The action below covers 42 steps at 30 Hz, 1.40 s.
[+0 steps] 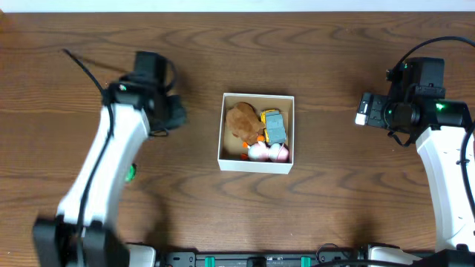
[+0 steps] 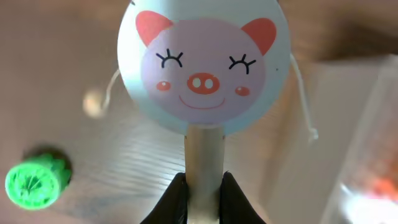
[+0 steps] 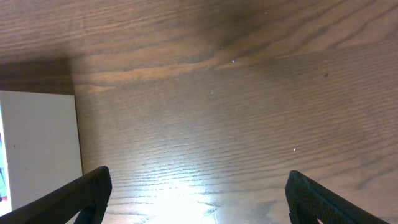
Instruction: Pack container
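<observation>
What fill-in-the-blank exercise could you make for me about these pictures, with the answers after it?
The left gripper is shut on the handle of a drum toy with a ___ face.
The right gripper is ___ and holds nothing.
The container has ___ walls.
The small round thing lying on the table outside the container is ___.
Missing words: pig, open, white, green.

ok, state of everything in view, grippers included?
White-walled cardboard container: open, holding several toys.
Pale blue pig-face rattle drum: held by its handle.
Left gripper: shut on the drum's handle.
Right gripper: open, empty.
Small green round toy: lying outside the container.
</observation>
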Each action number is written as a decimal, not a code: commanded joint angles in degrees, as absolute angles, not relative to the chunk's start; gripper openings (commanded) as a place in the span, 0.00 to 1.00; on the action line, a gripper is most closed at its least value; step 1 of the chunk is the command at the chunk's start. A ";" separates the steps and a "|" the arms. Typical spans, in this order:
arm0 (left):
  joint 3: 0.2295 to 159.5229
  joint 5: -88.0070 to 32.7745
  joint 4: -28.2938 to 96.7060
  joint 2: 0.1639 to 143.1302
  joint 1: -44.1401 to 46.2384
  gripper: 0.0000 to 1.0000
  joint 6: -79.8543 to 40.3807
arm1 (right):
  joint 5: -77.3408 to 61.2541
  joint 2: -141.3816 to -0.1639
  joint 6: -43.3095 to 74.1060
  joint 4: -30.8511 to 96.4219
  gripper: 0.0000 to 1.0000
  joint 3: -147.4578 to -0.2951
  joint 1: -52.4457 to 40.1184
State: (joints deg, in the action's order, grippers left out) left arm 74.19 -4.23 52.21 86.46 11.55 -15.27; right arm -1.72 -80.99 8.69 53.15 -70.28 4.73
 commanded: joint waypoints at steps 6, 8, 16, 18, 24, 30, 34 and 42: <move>75.55 -4.08 50.06 79.94 31.92 0.06 4.75 | -1.76 -81.41 8.05 53.23 0.90 -70.37 4.86; 75.50 -4.03 48.14 81.69 35.24 0.06 5.82 | -1.76 -81.38 8.05 53.39 0.90 -70.37 4.86; 75.50 -3.92 44.95 90.72 38.06 0.23 4.82 | -1.76 -81.41 8.05 53.41 0.91 -70.37 4.86; 75.50 -3.92 45.12 91.85 38.09 0.30 4.67 | -1.76 -81.41 8.05 53.36 0.91 -70.37 4.86; 75.53 -3.88 45.30 91.88 38.06 0.70 4.69 | -1.76 -81.41 8.05 53.34 0.91 -70.37 4.86; 75.90 -2.26 45.36 87.50 36.42 0.84 0.36 | -1.74 -81.41 6.98 53.34 0.91 -70.37 4.86; 75.90 1.50 47.37 81.43 31.62 0.92 -5.98 | -1.74 -81.41 6.50 53.39 0.92 -70.37 4.86; 75.90 2.66 55.77 69.23 8.88 0.98 -19.79 | -1.76 -81.41 5.89 53.78 0.95 -70.37 4.86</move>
State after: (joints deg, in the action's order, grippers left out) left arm 75.35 0.91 53.69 72.20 17.08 -11.20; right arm -1.72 -81.01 6.94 53.58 -70.28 4.73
